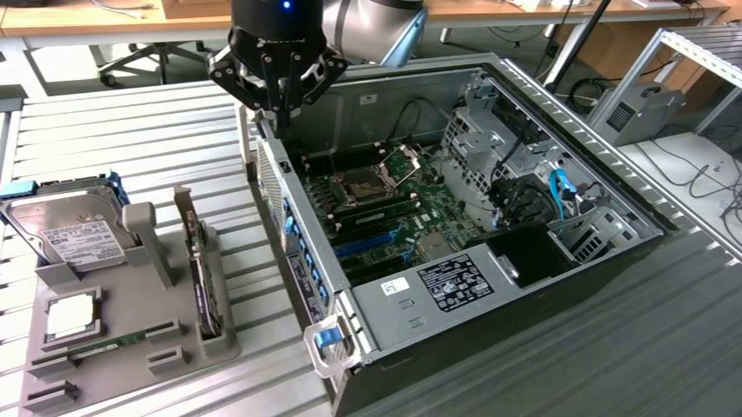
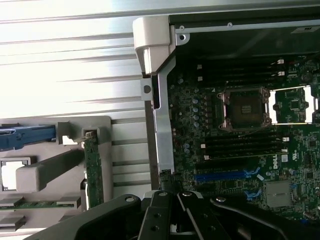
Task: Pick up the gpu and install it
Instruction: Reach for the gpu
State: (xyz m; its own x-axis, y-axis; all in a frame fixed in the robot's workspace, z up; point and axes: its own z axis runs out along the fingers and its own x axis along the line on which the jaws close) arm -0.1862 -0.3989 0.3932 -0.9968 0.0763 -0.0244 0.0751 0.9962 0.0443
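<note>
- One slatted metal table [image 1: 139, 148] carries everything; a broad run of its slats lies open beyond the holder, on the exterior view's left.
- One computer case [image 1: 371, 109] lies on its side with the lid off and the motherboard facing up. Its interior is crowded with cables and drive cages on the exterior view's right and is more open over the board.
- One gray holder [image 1: 151, 252] sits just beside the case, with a narrow strip of table between them.
- One hard drive [image 1: 72, 230] leans in the holder's far end.
- One gpu [image 1: 207, 278] stands on edge in the holder's slot nearest the case, its bracket end pointing away; nothing touches it.
- One gripper [image 1: 278, 109] hangs above the case's wall nearest the holder, near the far corner and well apart from the gpu. Its fingers are pressed together with nothing between them.
- One open processor socket [image 1: 365, 187] sits mid-board.
- One processor chip [image 1: 72, 314] lies flat in the holder.
- One memory stick [image 1: 116, 343] rests in a slot beside the chip.
</note>
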